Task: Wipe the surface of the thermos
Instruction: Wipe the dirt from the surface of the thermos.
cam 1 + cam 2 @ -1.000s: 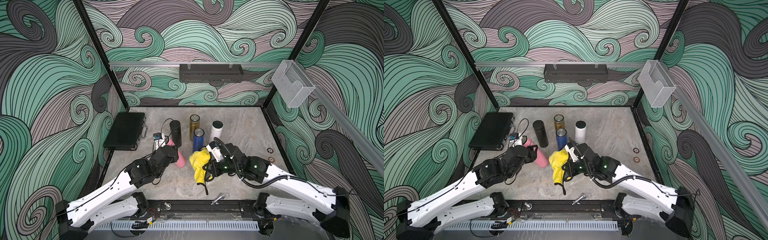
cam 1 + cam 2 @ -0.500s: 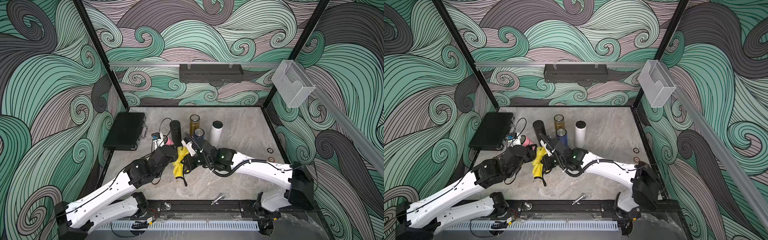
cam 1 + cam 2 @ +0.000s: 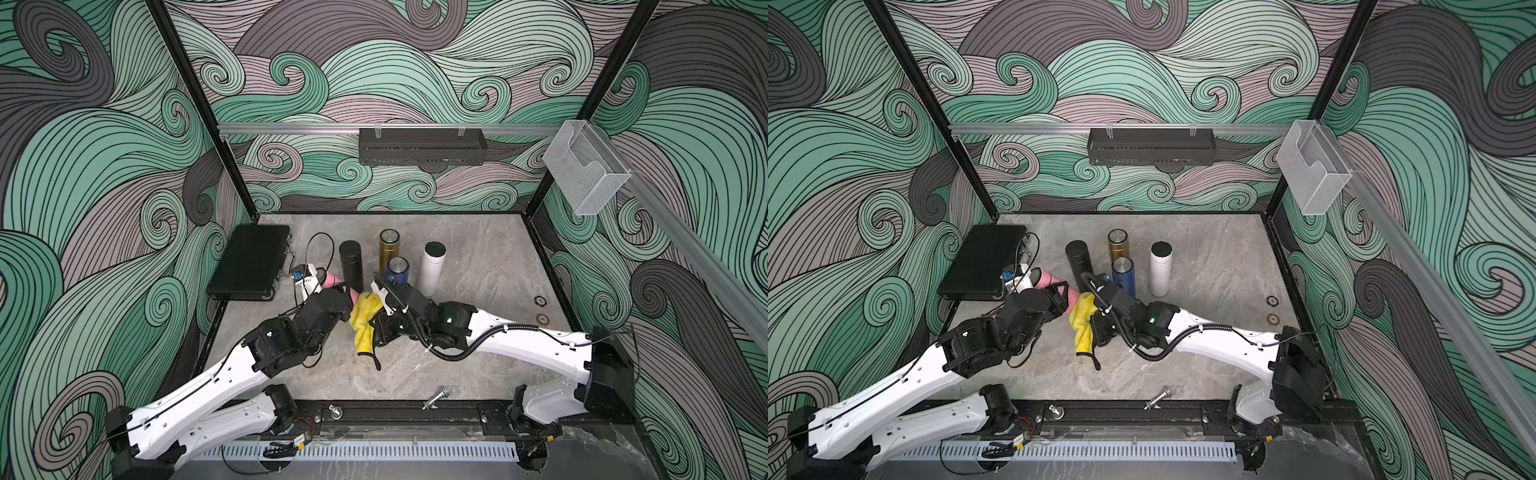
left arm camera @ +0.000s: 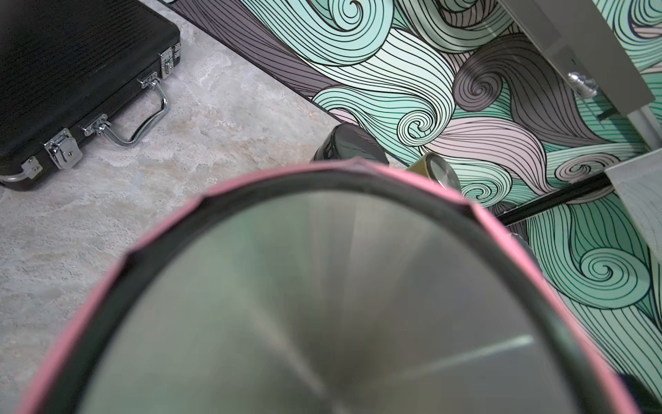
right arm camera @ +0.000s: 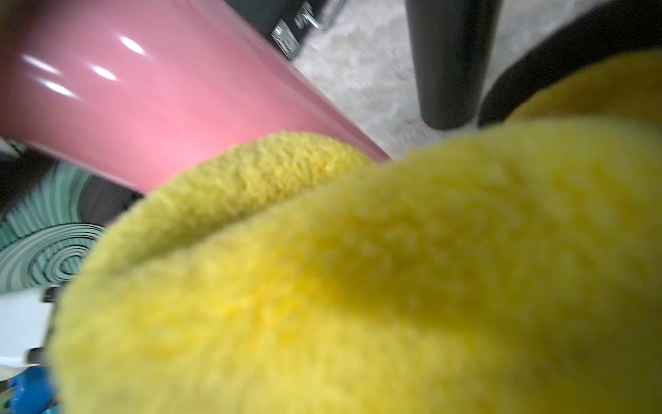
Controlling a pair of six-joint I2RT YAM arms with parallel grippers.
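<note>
My left gripper is shut on the pink thermos, holding it tilted above the table. In the left wrist view the thermos's steel end fills most of the lower half of the frame and hides the jaws. My right gripper is shut on a yellow cloth. The cloth's upper fold presses against the thermos's lower side. In the right wrist view the cloth covers the jaws and lies against the pink wall of the thermos.
Just behind the arms stand a black thermos, a bronze one, a blue one and a white one. A black case lies at the left. Two rings lie at the right, a bolt at the front.
My right arm has swung left with the yellow cloth, from the middle of the table onto the pink thermos. The left arm has kept the thermos almost still.
</note>
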